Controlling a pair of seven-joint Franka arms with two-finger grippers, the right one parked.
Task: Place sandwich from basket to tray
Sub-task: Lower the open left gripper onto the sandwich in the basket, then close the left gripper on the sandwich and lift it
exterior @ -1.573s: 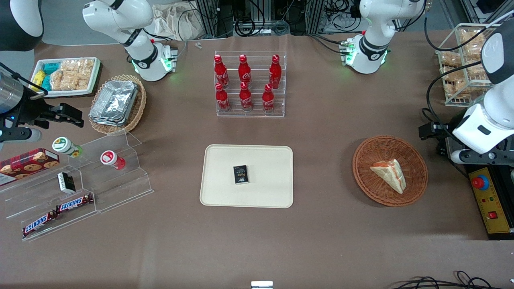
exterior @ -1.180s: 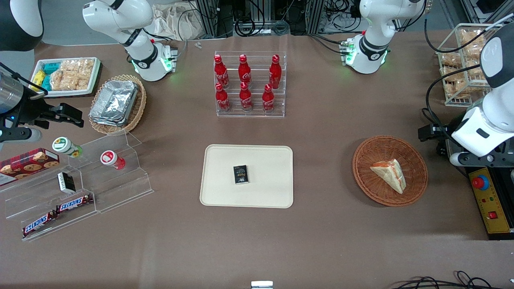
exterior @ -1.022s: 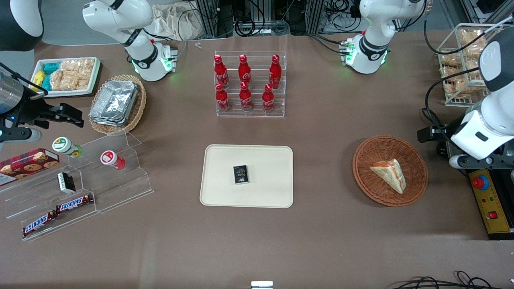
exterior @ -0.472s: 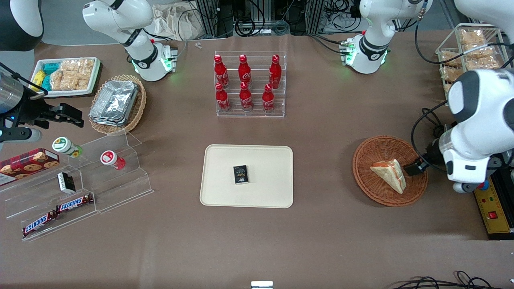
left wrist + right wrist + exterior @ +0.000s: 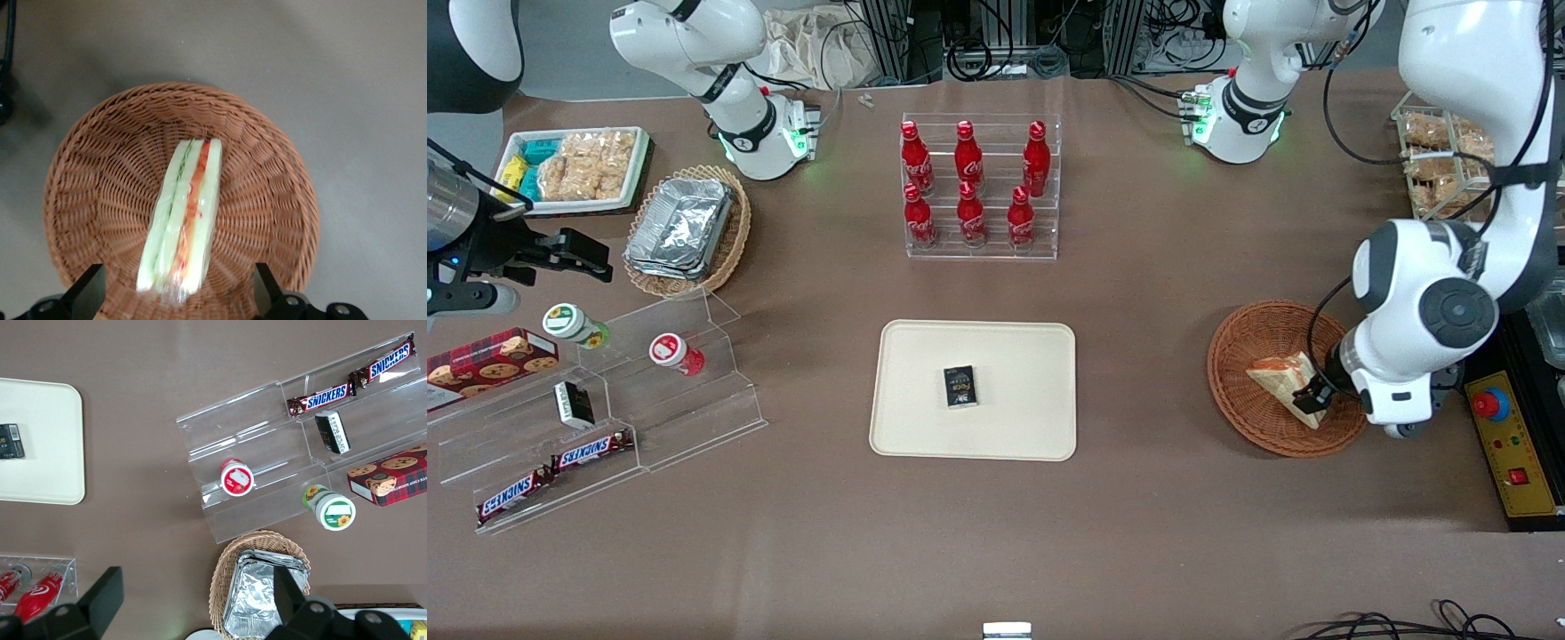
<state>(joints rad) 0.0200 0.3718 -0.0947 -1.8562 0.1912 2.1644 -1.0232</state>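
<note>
The sandwich point(image 5: 1276, 378), a pale wedge wrapped in clear film with red and green filling, lies in the round reddish-brown basket point(image 5: 1254, 338) toward the working arm's end of the table. My left gripper point(image 5: 1314, 397) hangs over the basket at the sandwich's end nearer the front camera. In the left wrist view the gripper point(image 5: 177, 280) is open. Its two dark fingers point(image 5: 87, 293) stand wide apart, one on each side of the sandwich point(image 5: 183, 213), above the basket point(image 5: 267, 200) weave. The cream tray point(image 5: 1014, 356) lies mid-table and also shows in the right wrist view point(image 5: 40, 440).
A small black box point(image 5: 960, 387) lies on the tray. A clear rack of red bottles point(image 5: 978, 187) stands farther from the camera than the tray. A yellow control box with a red button point(image 5: 1507, 444) and a wire rack of snacks point(image 5: 1440, 169) flank the working arm.
The left arm has swung in from the table's edge over the basket, and its gripper has come down above the sandwich's end. The sandwich and the basket have not moved.
</note>
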